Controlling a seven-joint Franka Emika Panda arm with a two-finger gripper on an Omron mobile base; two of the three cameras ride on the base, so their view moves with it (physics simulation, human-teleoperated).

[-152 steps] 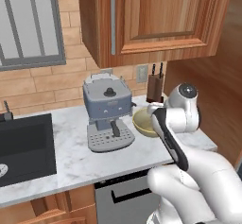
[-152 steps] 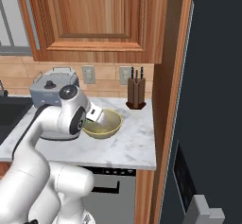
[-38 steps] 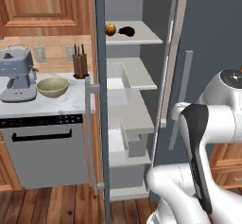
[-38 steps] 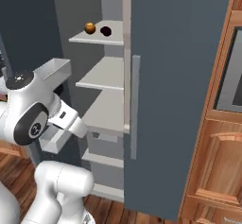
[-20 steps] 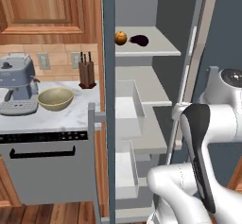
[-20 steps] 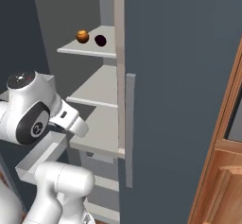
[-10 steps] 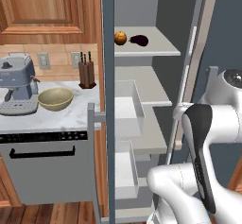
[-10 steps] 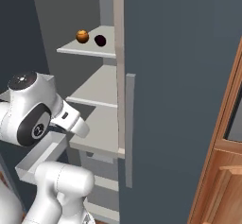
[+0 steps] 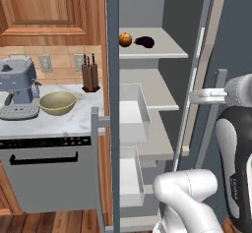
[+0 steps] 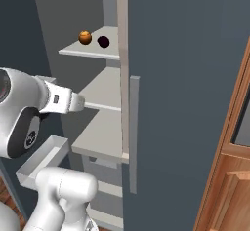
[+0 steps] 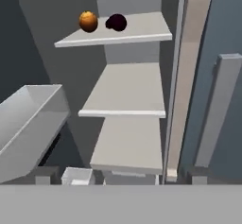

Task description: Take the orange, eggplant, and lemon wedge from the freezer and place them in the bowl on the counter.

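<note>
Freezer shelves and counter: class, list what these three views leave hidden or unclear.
- Lemon wedge: not made out beside the orange and eggplant; perhaps too small or hidden.
- Bowl contents: left base view, near rim hides its bottom.
- Freezer right side: right base view, its door covers it.

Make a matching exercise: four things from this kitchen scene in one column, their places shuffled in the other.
Things:
1. orange
2. eggplant
3. bowl
4. knife block

Places:
A. on the counter, beside the coffee machine
B. against the counter's back wall
C. top freezer shelf, left
D. top freezer shelf, right of the round fruit

Pairs: 1-C, 2-D, 3-A, 4-B
</note>
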